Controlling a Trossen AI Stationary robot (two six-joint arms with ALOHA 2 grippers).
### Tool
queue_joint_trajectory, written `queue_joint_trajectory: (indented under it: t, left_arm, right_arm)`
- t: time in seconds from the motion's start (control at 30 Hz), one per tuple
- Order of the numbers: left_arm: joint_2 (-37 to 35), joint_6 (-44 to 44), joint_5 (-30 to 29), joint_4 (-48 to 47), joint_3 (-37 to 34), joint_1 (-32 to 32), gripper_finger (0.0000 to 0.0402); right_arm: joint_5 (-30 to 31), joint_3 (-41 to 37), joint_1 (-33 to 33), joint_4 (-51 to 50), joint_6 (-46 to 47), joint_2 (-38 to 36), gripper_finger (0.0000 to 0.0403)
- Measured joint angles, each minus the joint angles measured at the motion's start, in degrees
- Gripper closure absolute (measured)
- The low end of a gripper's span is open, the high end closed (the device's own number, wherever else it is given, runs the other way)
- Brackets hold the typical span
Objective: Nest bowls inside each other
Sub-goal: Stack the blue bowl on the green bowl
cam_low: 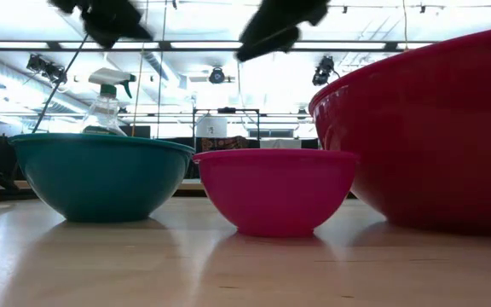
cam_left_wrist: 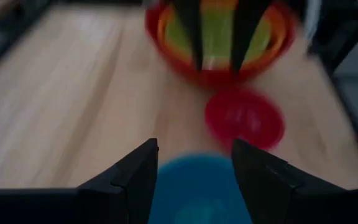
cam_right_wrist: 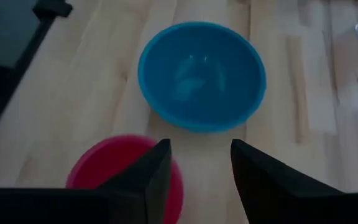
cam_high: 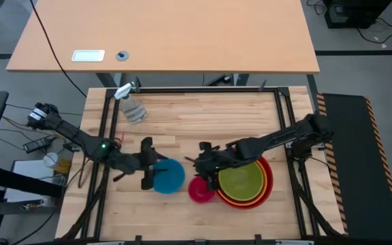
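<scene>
The blue bowl (cam_high: 170,175) and the smaller pink bowl (cam_high: 201,190) stand upright on the wooden table, side by side. The green bowl (cam_high: 242,180) sits inside the orange one, and both sit inside the big red bowl (cam_high: 267,187) at the right. My left gripper (cam_left_wrist: 194,162) hangs open above the blue bowl's left rim (cam_left_wrist: 194,186), clear of it. My right gripper (cam_right_wrist: 201,162) hangs open above the table between the pink bowl (cam_right_wrist: 114,168) and the blue bowl (cam_right_wrist: 201,74). In the low view both grippers (cam_low: 105,19) (cam_low: 280,26) are well above the bowls.
A clear spray bottle (cam_high: 131,105) stands at the table's far left. A dark frame rail (cam_high: 182,90) runs round the table. Bare wood shows in the far middle and far right of the table and along the near edge.
</scene>
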Motion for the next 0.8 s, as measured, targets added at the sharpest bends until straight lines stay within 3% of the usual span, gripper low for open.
queue_joint_trajectory:
  t: [0.27, 0.37, 0.47, 0.6, 0.8]
  left_arm:
    - [3.0, -8.7, 0.4, -8.6, 1.7, -2.4, 0.0194]
    - [3.2, -10.5, 2.8, -11.2, 1.7, -4.8, 0.0194]
    - [3.2, -17.2, 1.3, -15.2, 1.6, -6.1, 0.0194]
    - [4.1, -26.4, 0.7, -18.7, -0.3, -5.1, 0.0194]
    - [7.7, -32.8, 1.2, -19.3, -1.6, 1.6, 0.0194]
  right_arm:
    - [-0.9, 18.0, 1.6, -9.4, -10.9, 13.7, 0.0229]
    - [-0.9, 23.2, 1.8, -13.1, -10.0, 17.9, 0.0229]
    - [-0.6, 26.9, 1.7, -16.1, -8.2, 20.7, 0.0229]
    - [4.5, 28.8, 1.9, -22.8, -7.2, 21.4, 0.0229]
    - [14.3, 28.9, 4.7, -32.5, -1.3, 15.4, 0.0229]
